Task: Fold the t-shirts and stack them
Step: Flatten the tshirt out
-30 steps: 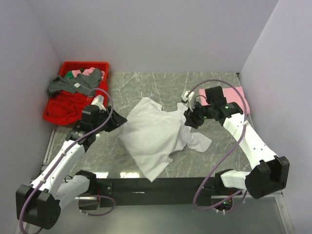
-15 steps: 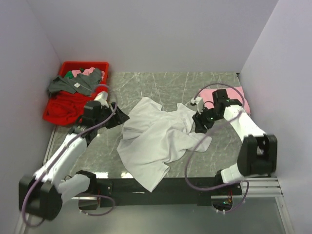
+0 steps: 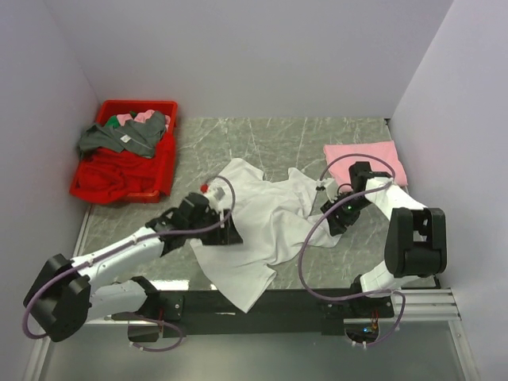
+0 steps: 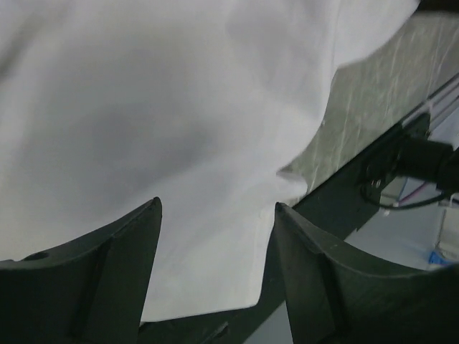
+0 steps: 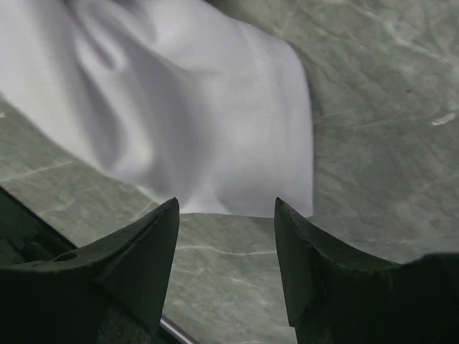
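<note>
The white t-shirt (image 3: 262, 218) lies crumpled in the middle of the table, and its lower corner hangs over the front edge. The pale pink t-shirt (image 3: 365, 159) lies folded flat at the back right. My left gripper (image 3: 228, 232) is open and empty, low over the white shirt's near left part; the left wrist view shows white cloth (image 4: 179, 129) between the fingers of the left gripper (image 4: 219, 215). My right gripper (image 3: 330, 221) is open and empty by the shirt's right sleeve; in the right wrist view the sleeve hem (image 5: 237, 143) lies just ahead of the right gripper (image 5: 226, 208).
A red bin (image 3: 167, 171) with grey, red and pink clothes stands at the back left. Grey walls close in the left, back and right sides. A black rail (image 3: 270, 302) runs along the table's front edge.
My left arm has swung from the left of the shirt, near the bin, to over the shirt's near left part. My right gripper has moved nearer and lower, to the right sleeve.
</note>
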